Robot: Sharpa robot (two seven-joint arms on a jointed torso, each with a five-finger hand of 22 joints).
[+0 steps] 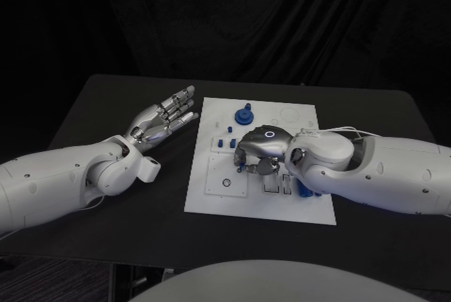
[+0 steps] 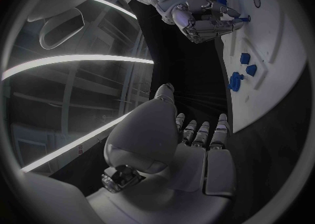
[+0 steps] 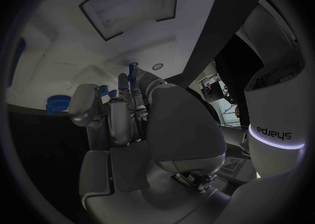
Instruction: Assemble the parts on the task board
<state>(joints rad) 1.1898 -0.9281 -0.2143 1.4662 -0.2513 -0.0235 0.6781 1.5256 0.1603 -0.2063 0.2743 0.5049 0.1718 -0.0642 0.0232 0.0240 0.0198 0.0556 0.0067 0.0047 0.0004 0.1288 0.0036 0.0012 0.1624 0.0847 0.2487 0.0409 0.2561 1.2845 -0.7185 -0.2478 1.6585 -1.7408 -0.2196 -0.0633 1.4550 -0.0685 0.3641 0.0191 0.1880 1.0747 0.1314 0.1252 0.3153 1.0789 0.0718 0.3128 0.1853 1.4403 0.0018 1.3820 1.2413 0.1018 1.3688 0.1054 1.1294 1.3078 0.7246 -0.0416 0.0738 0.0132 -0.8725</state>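
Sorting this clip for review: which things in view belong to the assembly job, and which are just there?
Part of the job:
- white board
- blue round part at the board's far end
- small blue parts beside the right hand
- right hand, over the board, holding a blue peg

Just there:
- black table
- left hand, held off the board, holding nothing

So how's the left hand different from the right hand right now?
The left hand hovers beside the task board over the black table, fingers spread, holding nothing; the right hand is over the board, fingers curled down, pinching a small blue part. Both are silver on white arms.
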